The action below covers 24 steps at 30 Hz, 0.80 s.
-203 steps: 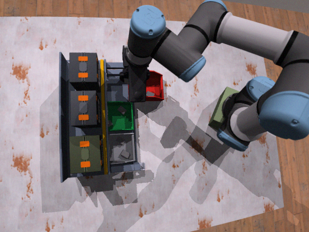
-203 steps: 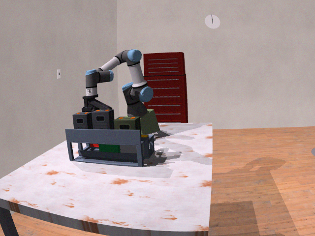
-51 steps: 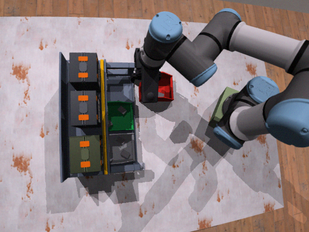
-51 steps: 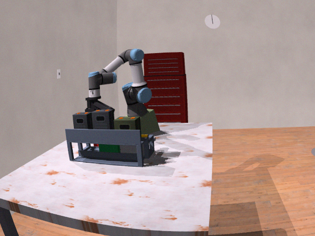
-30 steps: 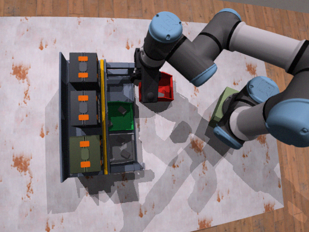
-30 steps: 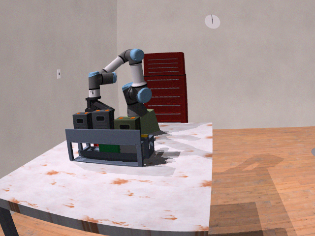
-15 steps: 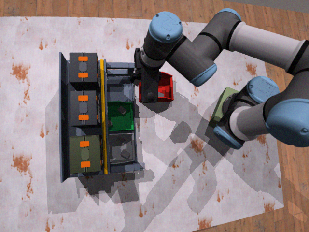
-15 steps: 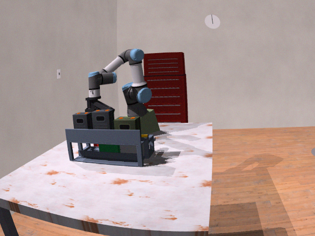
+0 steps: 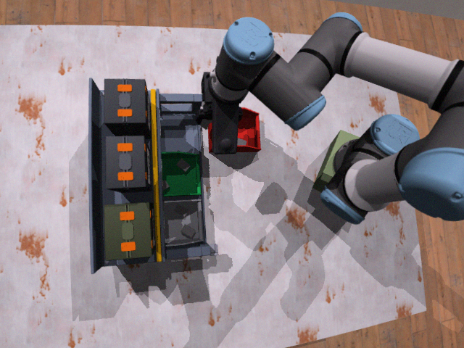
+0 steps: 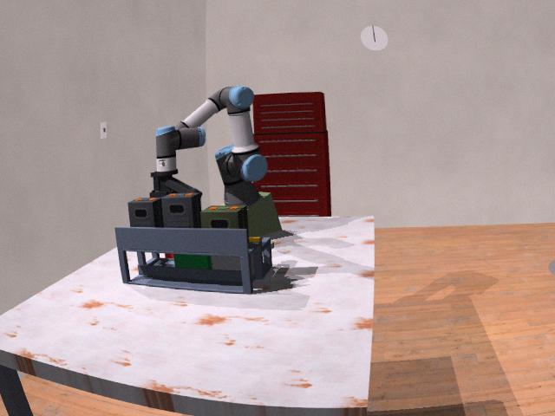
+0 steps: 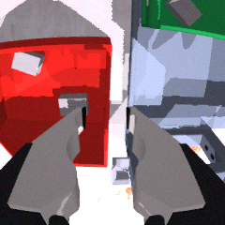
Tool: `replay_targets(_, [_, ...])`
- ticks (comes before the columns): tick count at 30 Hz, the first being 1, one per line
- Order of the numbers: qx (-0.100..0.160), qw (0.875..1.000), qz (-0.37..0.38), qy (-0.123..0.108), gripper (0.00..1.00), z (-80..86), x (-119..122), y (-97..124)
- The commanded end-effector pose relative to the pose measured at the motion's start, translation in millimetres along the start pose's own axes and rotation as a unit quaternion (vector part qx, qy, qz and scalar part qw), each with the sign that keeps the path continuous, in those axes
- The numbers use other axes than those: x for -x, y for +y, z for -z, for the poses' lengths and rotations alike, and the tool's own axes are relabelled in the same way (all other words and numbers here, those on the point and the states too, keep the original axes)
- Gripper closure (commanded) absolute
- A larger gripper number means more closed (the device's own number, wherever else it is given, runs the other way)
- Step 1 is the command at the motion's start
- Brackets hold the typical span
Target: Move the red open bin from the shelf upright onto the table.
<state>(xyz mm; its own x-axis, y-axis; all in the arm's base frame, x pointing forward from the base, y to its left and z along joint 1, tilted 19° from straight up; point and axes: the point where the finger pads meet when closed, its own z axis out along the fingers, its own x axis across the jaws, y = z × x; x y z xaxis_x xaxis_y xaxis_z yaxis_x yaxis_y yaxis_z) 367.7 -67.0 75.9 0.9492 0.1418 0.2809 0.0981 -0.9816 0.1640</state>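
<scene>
The red open bin [image 9: 245,130] stands upright on the table just beside the shelf [image 9: 149,172], at its far end. In the wrist view the red bin [image 11: 56,94] holds two grey parts [image 11: 27,62]. My gripper [image 11: 106,108] hangs over the bin's shelf-side wall, one finger above the inside and the other outside. The fingers are a little apart, with a gap on each side of the wall, so they hold nothing. In the overhead view the wrist [image 9: 225,123] covers that wall. From the side view only a red sliver [image 10: 168,256] shows behind the shelf.
The shelf's lower level holds a green bin [image 9: 180,174] and a grey bin [image 9: 183,225], each with parts. Two dark cases [image 9: 125,100] and an olive case [image 9: 127,230] sit on its top. The arm's olive base block [image 9: 331,157] stands to the right.
</scene>
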Motion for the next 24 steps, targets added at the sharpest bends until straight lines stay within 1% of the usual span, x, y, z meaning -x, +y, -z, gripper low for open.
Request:
replay_targets(1, [0.001,1.000,0.000,0.001,0.80,0.6,-0.7,0.4])
replay_targets(15, [0.001,1.000,0.000,0.001,0.80,0.6,-0.7,0.4])
replay_targets(20, [0.001,1.000,0.000,0.001,0.80,55.6,-0.6,0.4])
replay_targets(24, [0.001,1.000,0.000,0.001,0.80,55.6,-0.6,0.4])
